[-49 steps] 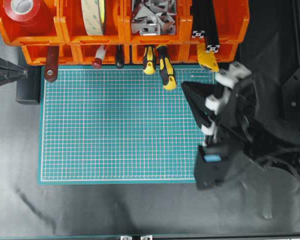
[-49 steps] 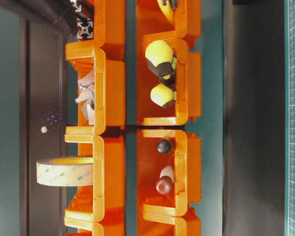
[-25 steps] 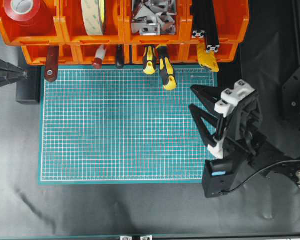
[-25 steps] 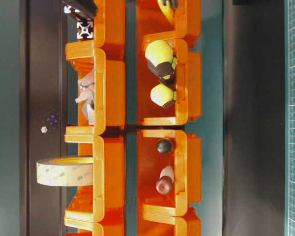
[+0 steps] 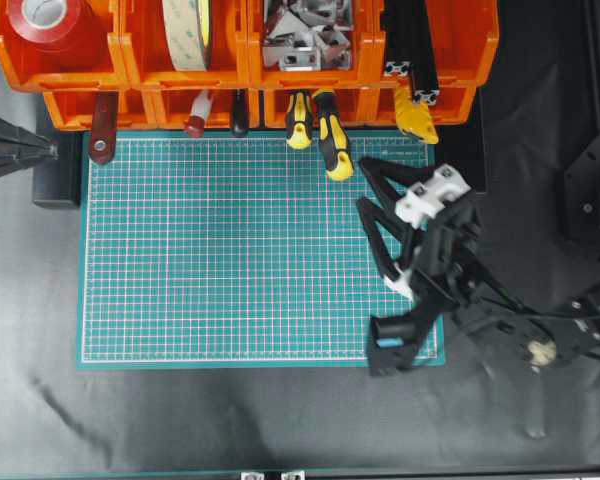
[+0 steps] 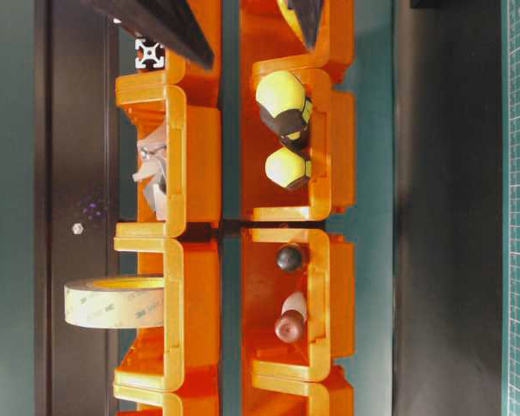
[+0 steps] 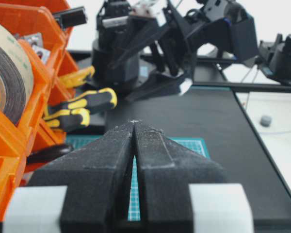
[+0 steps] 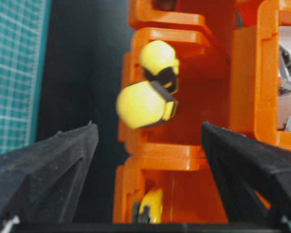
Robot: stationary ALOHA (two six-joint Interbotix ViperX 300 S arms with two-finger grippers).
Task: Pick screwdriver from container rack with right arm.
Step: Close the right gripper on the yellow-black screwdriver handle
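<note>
The screwdriver [image 5: 333, 142] has a thick yellow-and-black handle. It lies in a lower bin of the orange container rack [image 5: 245, 75], with its handle sticking out over the green mat [image 5: 230, 260]. It also shows in the table-level view [image 6: 282, 100], the left wrist view [image 7: 87, 101] and the right wrist view [image 8: 143, 104]. A slimmer yellow-and-black tool [image 5: 298, 122] lies beside it. My right gripper [image 5: 363, 183] is open and empty, just right of the handle's end and pointing at the rack [image 8: 145, 127]. My left gripper [image 5: 52, 149] is shut and empty at the mat's left edge [image 7: 134, 122].
The upper bins hold a red tape roll [image 5: 45, 25], a beige tape roll [image 5: 185, 35], metal brackets [image 5: 305, 35] and black extrusions [image 5: 410, 45]. The lower bins hold a brown handle [image 5: 103, 125], a red-handled tool [image 5: 195, 118], a black handle [image 5: 239, 112] and a yellow tool [image 5: 415, 120].
My right arm has swung left and toward the rack, with the open gripper now close to the screwdriver's handle. Its fingers have spread open at the top of the table-level view. The left arm has not moved.
</note>
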